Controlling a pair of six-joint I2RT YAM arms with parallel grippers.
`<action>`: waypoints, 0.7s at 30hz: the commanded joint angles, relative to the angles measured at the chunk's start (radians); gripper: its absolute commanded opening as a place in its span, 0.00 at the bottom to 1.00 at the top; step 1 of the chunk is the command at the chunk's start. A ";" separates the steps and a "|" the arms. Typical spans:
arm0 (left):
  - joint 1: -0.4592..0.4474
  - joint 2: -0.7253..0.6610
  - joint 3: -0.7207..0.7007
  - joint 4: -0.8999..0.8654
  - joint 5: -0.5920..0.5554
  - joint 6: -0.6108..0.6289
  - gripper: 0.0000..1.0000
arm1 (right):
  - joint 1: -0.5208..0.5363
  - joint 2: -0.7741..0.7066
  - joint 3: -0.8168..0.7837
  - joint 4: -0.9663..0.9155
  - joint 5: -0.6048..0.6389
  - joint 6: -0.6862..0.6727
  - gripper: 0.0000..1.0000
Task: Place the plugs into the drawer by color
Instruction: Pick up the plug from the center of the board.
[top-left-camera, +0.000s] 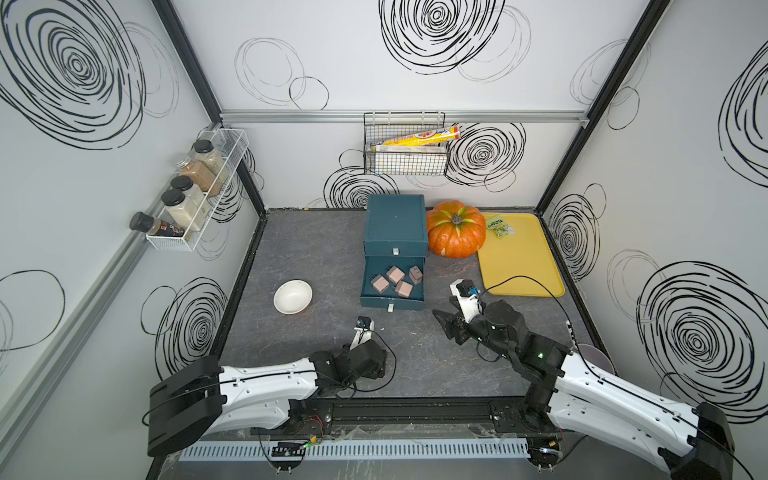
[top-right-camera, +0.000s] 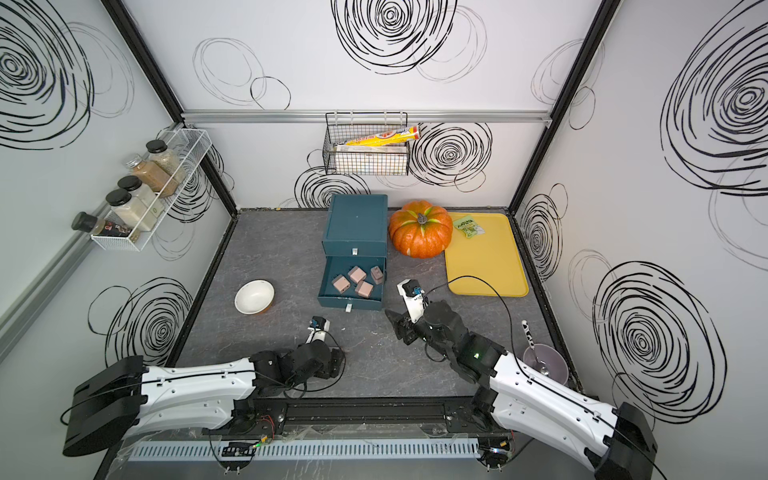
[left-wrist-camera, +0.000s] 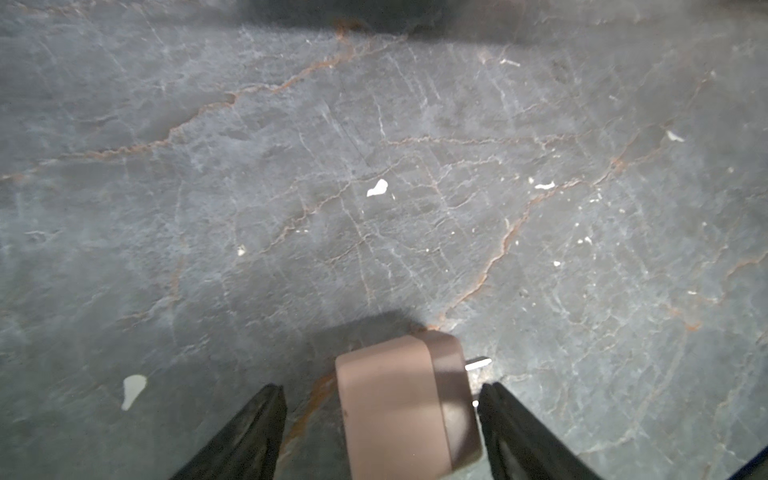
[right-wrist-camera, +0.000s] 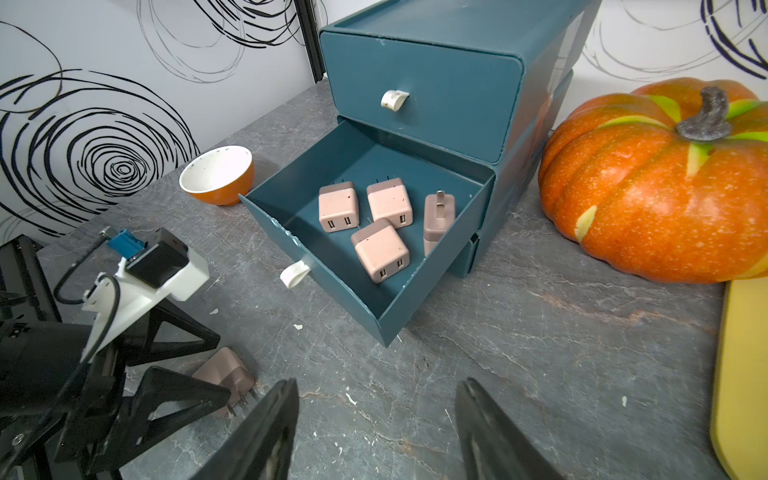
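- Plug (left-wrist-camera: 399, 403), pink, lies on its side on the worktop (left-wrist-camera: 374, 166) between the left jaws, with its prongs toward one jaw.
- The left jaws stand wide and straddle it. One is just beside it and the other is apart, so there is no grip yet. They look set to close on its flat sides.
- The right jaws are parted and empty, facing the drawer (right-wrist-camera: 440, 266), probably keeping clear of the left arm's path.
- The drawer, the middle one of the chest (top-left-camera: 395, 220), is pulled out ahead of both jaws so plugs can drop in. It holds four pink plugs (right-wrist-camera: 380, 251), three lying flat and one on end.
- The top drawer is closed and its contents are hidden. No teal plugs show.
- The bowl (right-wrist-camera: 216, 174), beyond the left jaws, is empty.
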 joint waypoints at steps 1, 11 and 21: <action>-0.013 0.041 0.037 -0.026 -0.038 -0.015 0.76 | 0.002 -0.016 -0.014 0.024 0.016 0.009 0.65; -0.023 0.068 0.058 -0.036 -0.047 -0.015 0.48 | 0.002 -0.019 -0.019 0.026 0.026 0.009 0.65; -0.010 -0.121 0.282 -0.121 -0.062 0.131 0.35 | 0.002 -0.037 -0.030 0.037 0.029 0.014 0.65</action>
